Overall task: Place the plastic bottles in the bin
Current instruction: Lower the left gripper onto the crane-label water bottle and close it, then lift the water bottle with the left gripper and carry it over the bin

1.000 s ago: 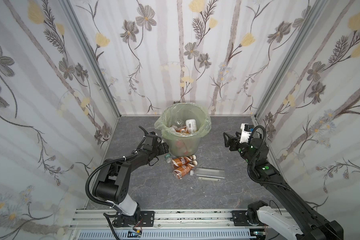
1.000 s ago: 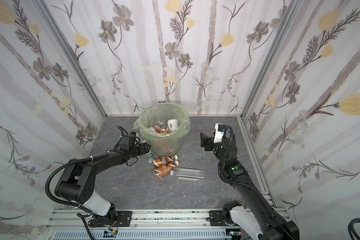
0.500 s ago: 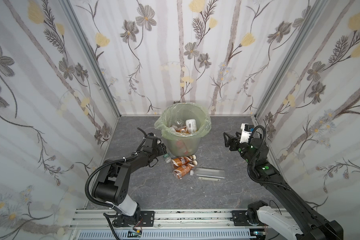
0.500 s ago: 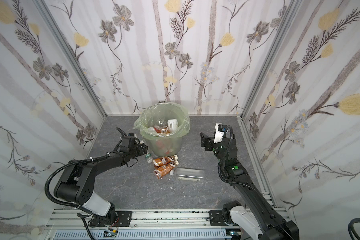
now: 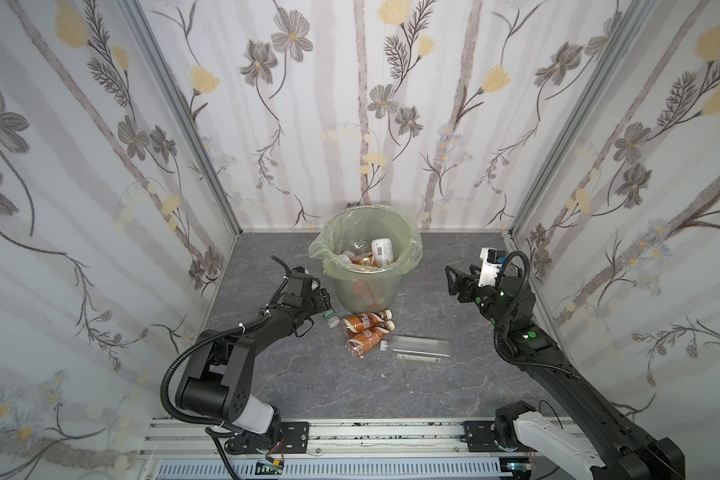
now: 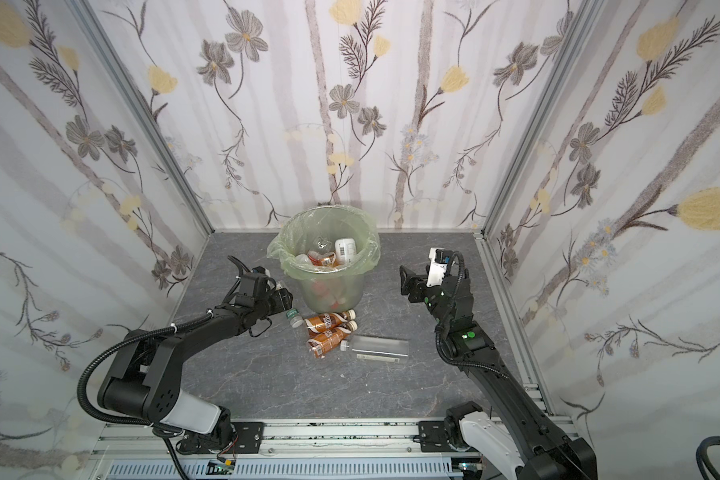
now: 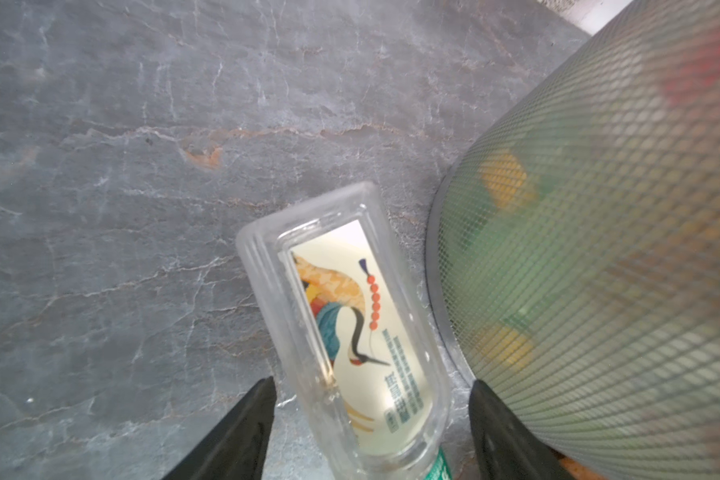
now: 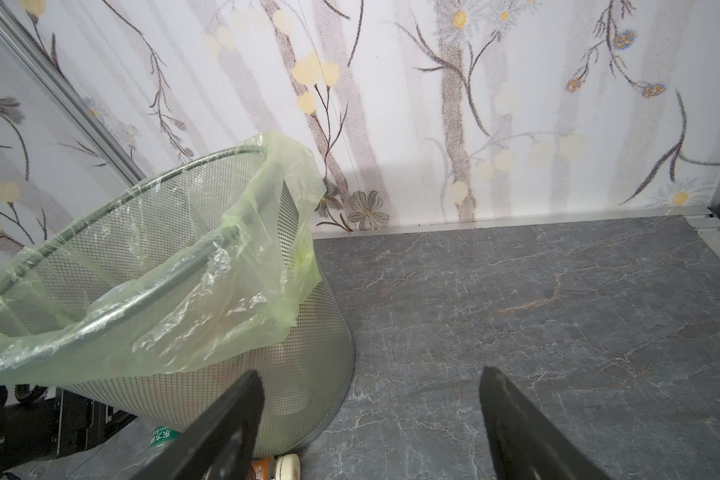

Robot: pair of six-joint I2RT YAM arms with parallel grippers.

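Straddling clear bottle [image 7: 350,332] beside bin [image 5: 415,249] at frame centre, left tool [image 7: 371,384] spread, not pinching; right tool [image 5: 454,280] spread, empty.

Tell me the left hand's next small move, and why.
Probably close the left hand on the clear crane-labelled bottle. The bottle lies between its open fingers with a gap on each side, right beside the base of the bin. It isn't gripped yet, so it can't be lifted over the rim.
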